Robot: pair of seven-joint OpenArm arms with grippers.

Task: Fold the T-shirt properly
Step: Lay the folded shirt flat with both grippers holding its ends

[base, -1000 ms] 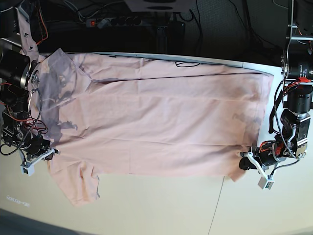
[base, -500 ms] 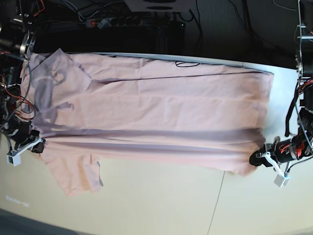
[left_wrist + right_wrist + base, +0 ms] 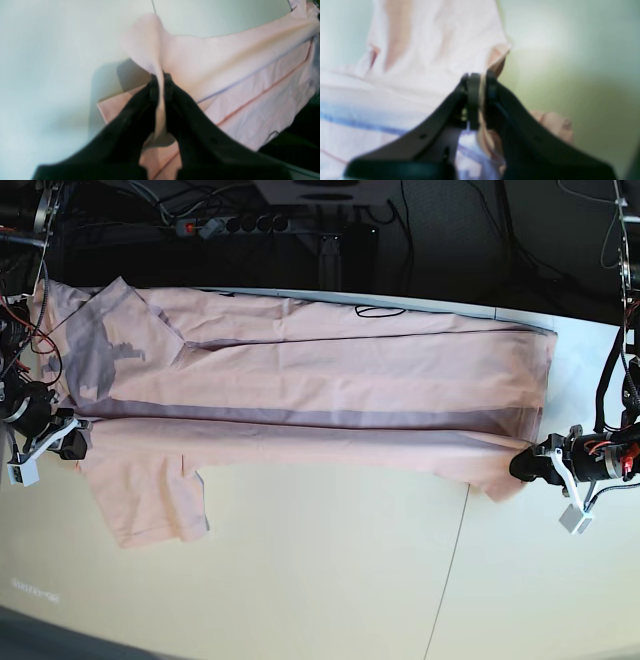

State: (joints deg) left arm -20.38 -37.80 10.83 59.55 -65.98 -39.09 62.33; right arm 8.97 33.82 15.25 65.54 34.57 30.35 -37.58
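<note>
1. The left gripper (image 3: 160, 83) has its 2 black jaws pinched tight on a thin ridge of pink cloth, the fold rising between the tips and bulging above them.
2. In the base view that left gripper (image 3: 530, 464) sits at the tabletop's right side, holding the hem corner of the T-shirt (image 3: 330, 410), a small flap of which hangs past it toward the near edge.
3. The right gripper (image 3: 480, 86) is likewise closed on cloth, a narrow strip of pink caught between its tips; the view is blurred, so finer detail cannot be told.
4. In the base view the right gripper (image 3: 70, 442) is at the tabletop's left side, gripping the shirt near its shoulder end.
5. The T-shirt is stretched lengthwise between the 2 grippers, with a long dark shadowed crease running from one to the other.
6. Its far portion lies flat up to the tabletop's (image 3: 330, 580) far edge; a grey patch shows through the cloth at the far-left corner.
7. 1 sleeve (image 3: 160, 505) lies spread on the tabletop toward the near-left.
8. The near half of the tabletop is pale and bare.
</note>
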